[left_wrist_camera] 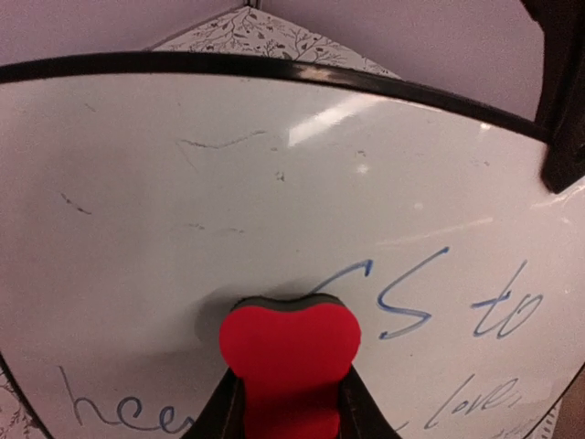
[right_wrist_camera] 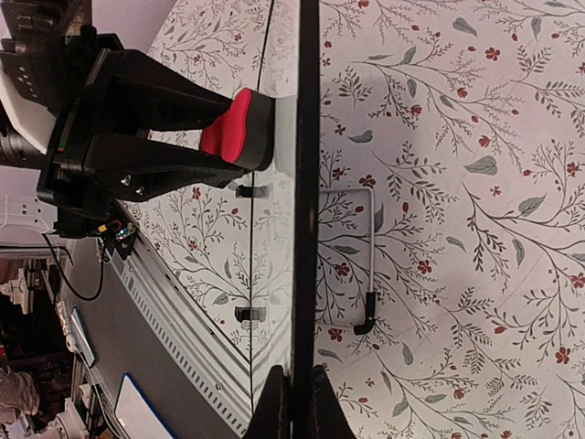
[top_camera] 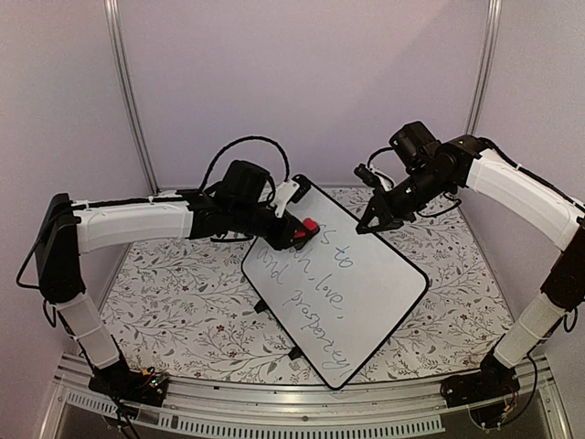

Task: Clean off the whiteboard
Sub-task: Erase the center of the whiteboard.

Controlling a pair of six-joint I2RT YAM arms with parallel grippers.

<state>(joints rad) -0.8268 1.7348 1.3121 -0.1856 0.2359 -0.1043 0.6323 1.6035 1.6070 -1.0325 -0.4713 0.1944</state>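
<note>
Fingers (left_wrist_camera: 219, 413) of the left gripper (top_camera: 300, 234) clamp the red eraser (left_wrist_camera: 289, 352) against the whiteboard (top_camera: 366, 274), which sits propped on the floral table (top_camera: 183, 302); the right gripper (top_camera: 377, 222) pinches its far rim. Press the pad flat (no tilting) and sweep down through the writing (top_camera: 315, 294).

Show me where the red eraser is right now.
In the top view, the red eraser sits near the centre, pinched in the left hand against the whiteboard.

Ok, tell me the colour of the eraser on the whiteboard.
The eraser is red with a dark wiping face; the left wrist view shows it best.
</note>
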